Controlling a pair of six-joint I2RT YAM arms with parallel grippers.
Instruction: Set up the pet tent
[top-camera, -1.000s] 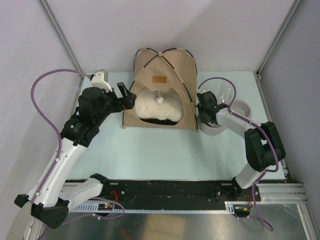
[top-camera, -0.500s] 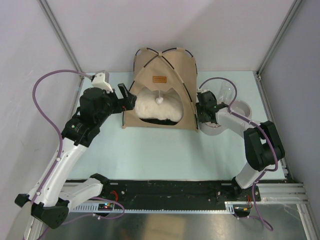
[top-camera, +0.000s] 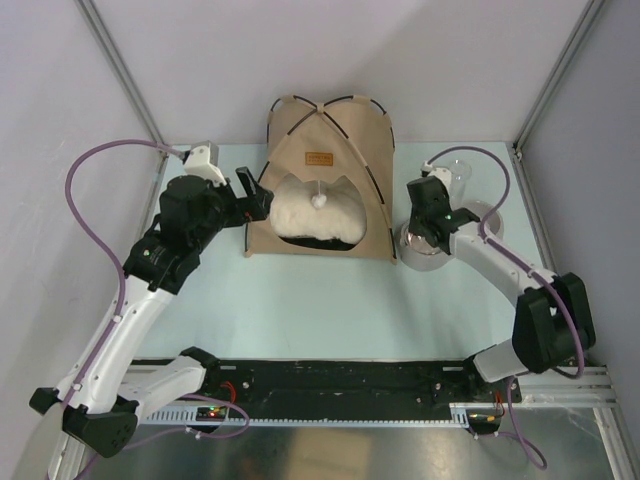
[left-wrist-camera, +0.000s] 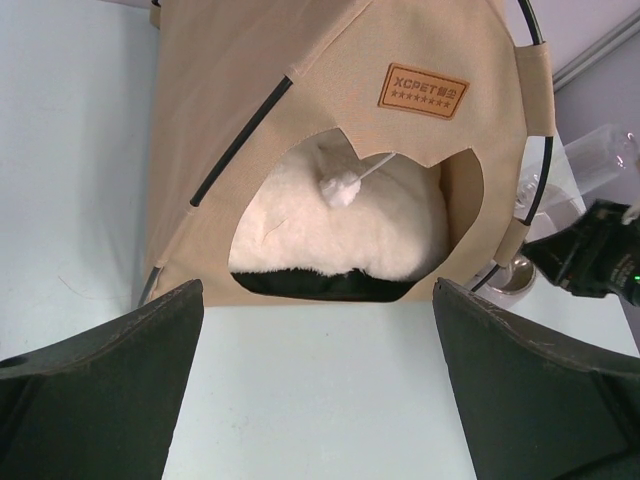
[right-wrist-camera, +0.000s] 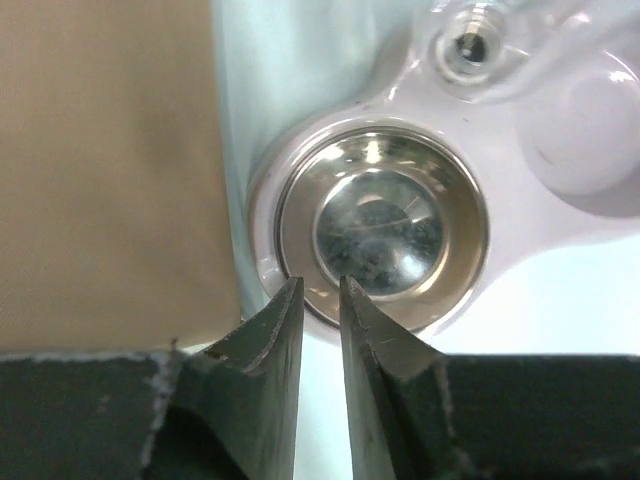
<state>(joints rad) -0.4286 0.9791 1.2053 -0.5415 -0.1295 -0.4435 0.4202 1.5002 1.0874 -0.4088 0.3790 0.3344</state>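
Observation:
The pet tent (top-camera: 325, 185) stands upright at the back centre of the table, tan with black trim and dark crossing poles. Its brown label (left-wrist-camera: 423, 91) sits above the doorway, where a white pompom (left-wrist-camera: 340, 187) hangs over a fluffy cream cushion (left-wrist-camera: 370, 235) inside. My left gripper (top-camera: 256, 192) hovers by the tent's front left corner, wide open and holding nothing (left-wrist-camera: 318, 300). My right gripper (top-camera: 424, 232) hangs beside the tent's right wall (right-wrist-camera: 100, 170), apart from it. Its jaws (right-wrist-camera: 320, 285) are a narrow gap apart, with nothing between them.
A steel pet bowl (right-wrist-camera: 380, 225) sits in a white feeder base (right-wrist-camera: 560, 230) right of the tent, under my right fingertips. A clear bottle (right-wrist-camera: 470, 45) stands at the feeder's back. Grey walls close in the back and both sides.
My right arm has risen a little and turned, and still hangs over the bowl's rim. The left arm and the tent have not moved.

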